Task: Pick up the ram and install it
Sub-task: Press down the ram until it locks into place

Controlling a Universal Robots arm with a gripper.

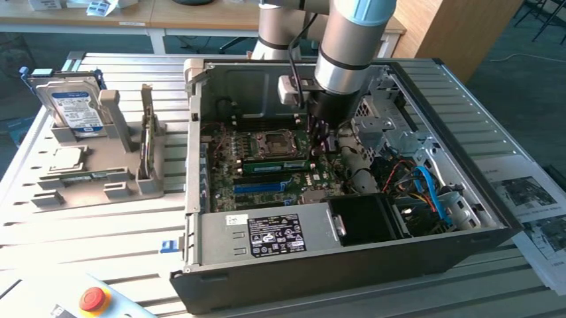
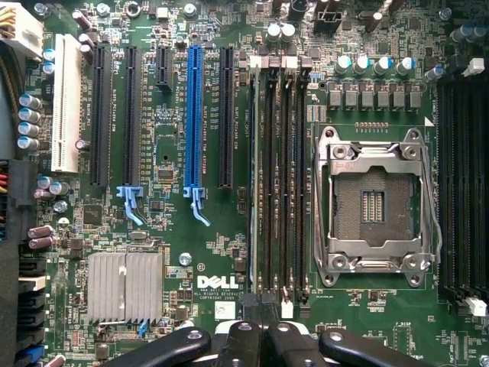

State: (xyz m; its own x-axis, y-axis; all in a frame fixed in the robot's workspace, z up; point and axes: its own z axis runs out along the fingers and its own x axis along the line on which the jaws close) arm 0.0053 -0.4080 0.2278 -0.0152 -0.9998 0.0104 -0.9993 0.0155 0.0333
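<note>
- Red button (image 1: pixel 93 299) is sitting nearest the camera in the exterior view, on the table's front corner.
- Just behind it, the open computer case (image 1: pixel 354 265) is lying on its side, with the labelled power supply (image 1: pixel 265 235) filling its near edge.
- Deeper in, the ram (image 1: pixel 274 166) is showing as a green stick lying along the memory slots, between the blue slot (image 1: pixel 265 187) and the processor socket (image 1: pixel 270 142); whether it is fully seated, I cannot tell.
- The gripper (image 2: pixel 263 329) is hanging inside the case, right over one end of those memory slots, close to the ram's end towards the exterior view's right.
- Its fingers are together, clamped on nothing.
- Farther off, towards the exterior view's left, a grey fixture (image 1: pixel 124 192) is holding a hard drive (image 1: pixel 75 106) upright.
</note>
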